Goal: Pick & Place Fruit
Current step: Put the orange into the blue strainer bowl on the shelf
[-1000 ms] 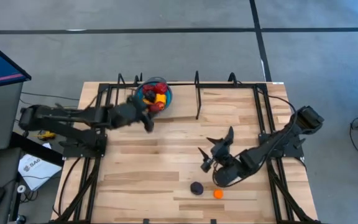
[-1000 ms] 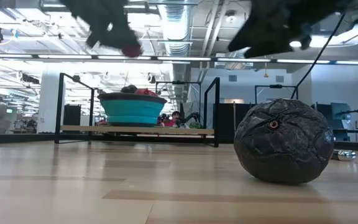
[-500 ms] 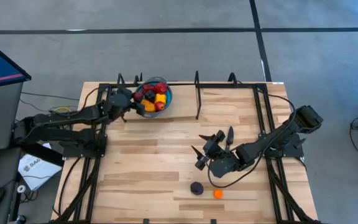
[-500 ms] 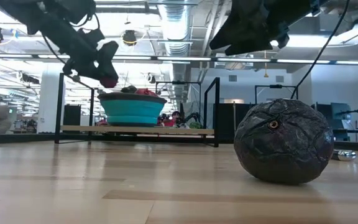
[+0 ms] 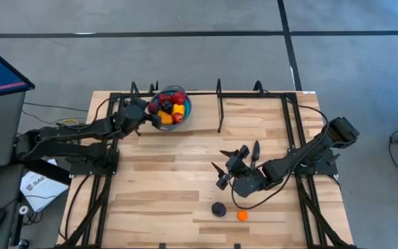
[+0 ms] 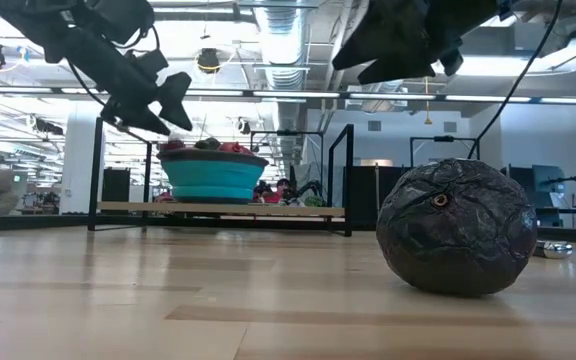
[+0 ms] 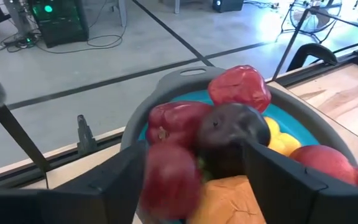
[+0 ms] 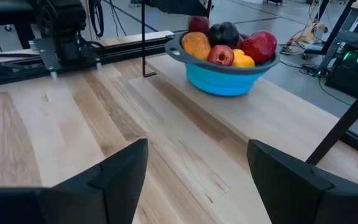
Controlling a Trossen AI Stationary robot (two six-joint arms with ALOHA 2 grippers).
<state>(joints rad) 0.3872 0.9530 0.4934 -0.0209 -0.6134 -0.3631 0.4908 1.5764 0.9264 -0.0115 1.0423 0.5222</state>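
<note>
The blue bowl [image 5: 185,105] with a grey rim stands at the table's far edge, heaped with red, yellow, orange and dark fruit [image 7: 238,87]. My left gripper [image 5: 150,114] hangs open at the bowl's left rim. A blurred red fruit [image 7: 169,180] sits between its spread fingers, over the pile. My right gripper [image 5: 228,166] hovers open above the table's near right part. Below it a dark purple fruit [image 5: 218,208] and a small orange fruit [image 5: 242,215] rest on the wood. The low view shows the purple fruit [image 6: 458,227] close up.
Black metal posts and rails [image 5: 219,104] run along the far edge and both sides of the table. A wide stretch of bare wood [image 5: 178,173] lies between the bowl and the two loose fruits. The table's near edge is just past the orange fruit.
My left gripper carried a red fruit toward the far edge, up to the bowl's rim. There it opened and let go, and the fruit now drops onto the pile. My right gripper shifted a little toward the table's left.
</note>
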